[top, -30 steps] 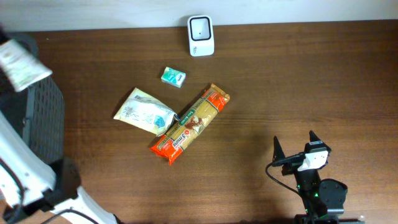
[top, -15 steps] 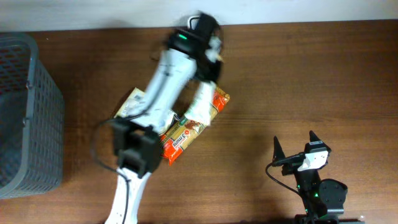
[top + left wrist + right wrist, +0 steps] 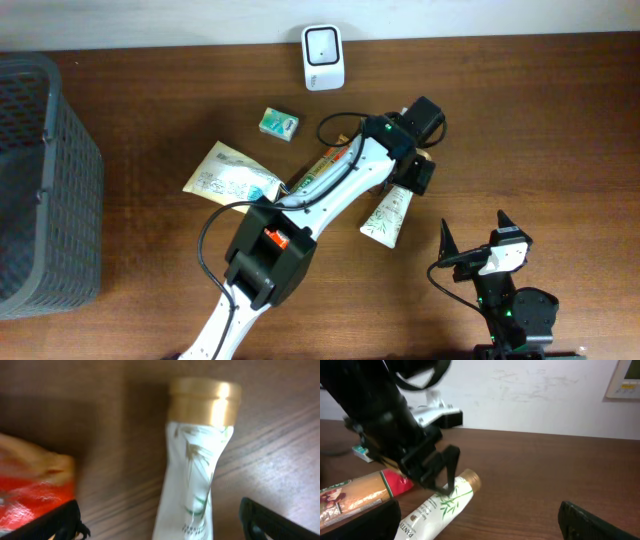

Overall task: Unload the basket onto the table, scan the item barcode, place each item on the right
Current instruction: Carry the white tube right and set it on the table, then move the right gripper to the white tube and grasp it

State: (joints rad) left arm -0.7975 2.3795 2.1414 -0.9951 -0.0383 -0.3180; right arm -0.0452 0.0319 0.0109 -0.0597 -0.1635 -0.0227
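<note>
- Currently flat on the counter [image 3: 520, 120], a little right of centre in the overhead view: white tube [image 3: 383, 218] with gold cap, cap end towards the upper right, just beside the orange packet [image 3: 30, 485]
- Left fingers [image 3: 60, 522] spread wide to either side of the tube, pinching nothing
- Right fingers [image 3: 365, 520] likewise spread and empty, at the lower right of the overhead view, apart from the tube
- Probably light, soft-walled and glossy, so likely to dent or slip under a hard pinch; best taken across the body near the stiffer cap shoulder, print left uncovered; barcode itself not made out
- Scanner [image 3: 323, 44] at the top centre edge, well apart from the tube
- Dark mesh basket [image 3: 88, 150] at the left edge; nothing made out inside from above
- White pouch [image 3: 228, 178] and small green box [image 3: 279, 123] loose on the counter, left of centre, in no container
</note>
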